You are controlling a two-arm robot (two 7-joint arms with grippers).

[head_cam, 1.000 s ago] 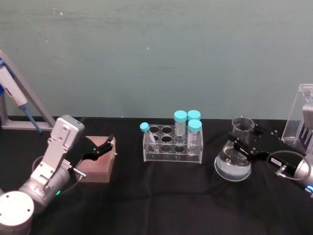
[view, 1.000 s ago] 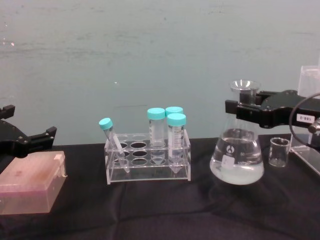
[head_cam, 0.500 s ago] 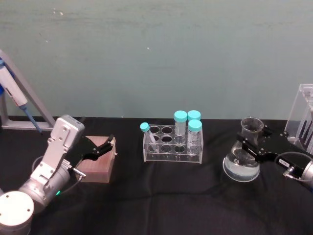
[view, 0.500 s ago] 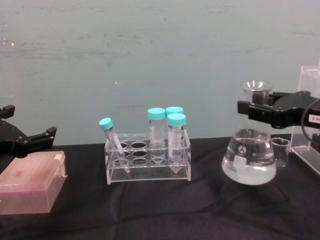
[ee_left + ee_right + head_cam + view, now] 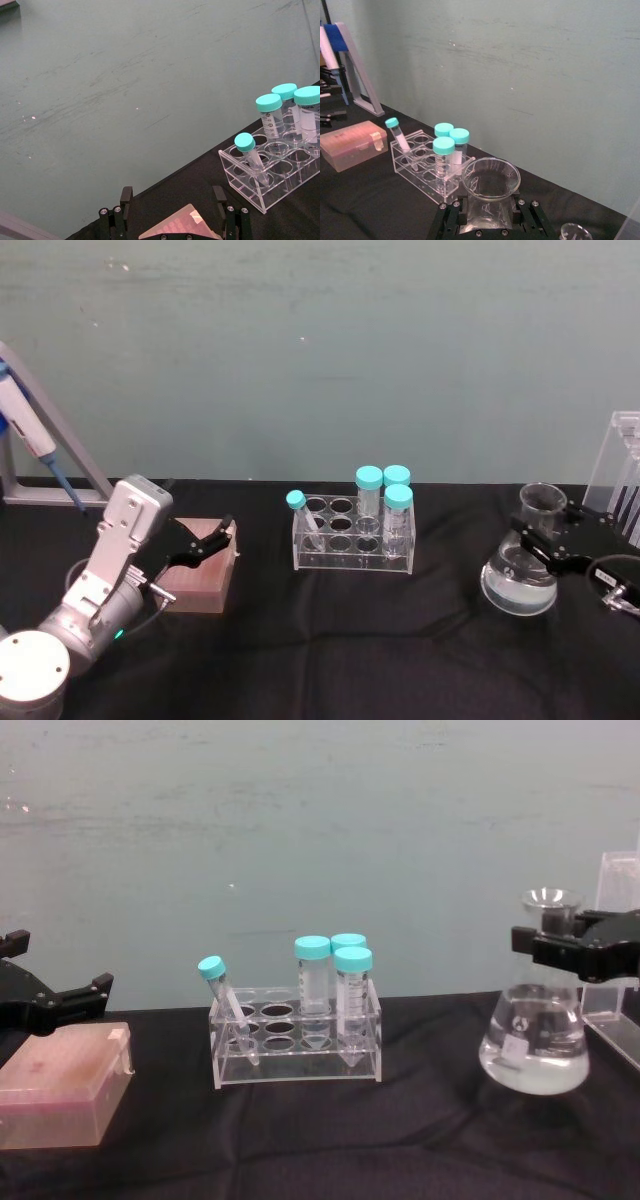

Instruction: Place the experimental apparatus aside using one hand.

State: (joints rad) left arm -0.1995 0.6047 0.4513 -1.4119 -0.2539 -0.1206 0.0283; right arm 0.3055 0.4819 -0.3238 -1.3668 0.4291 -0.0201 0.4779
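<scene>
The conical glass flask (image 5: pixel 518 578) with clear liquid stands at the table's right side, its base at or just above the black cloth. My right gripper (image 5: pixel 541 531) is shut on the flask's neck, just under the flared mouth (image 5: pixel 491 178). From the chest view the flask (image 5: pixel 533 1045) hangs in that gripper (image 5: pixel 551 946) near the right edge. The clear acrylic pipette stand (image 5: pixel 622 472) rises just behind and right of it. A small glass beaker (image 5: pixel 575 232) peeks in beside the flask. My left gripper (image 5: pixel 207 541) is open, parked over a pink box.
A clear tube rack (image 5: pixel 352 536) holding teal-capped tubes sits mid-table. The pink tip box (image 5: pixel 201 571) lies at the left under the left gripper. A pipette on a grey stand (image 5: pixel 30 430) stands at the far left. Black cloth lies bare between rack and flask.
My right gripper has carried the flask steadily to the right, away from the tube rack and toward the pipette stand. The left arm has stayed still.
</scene>
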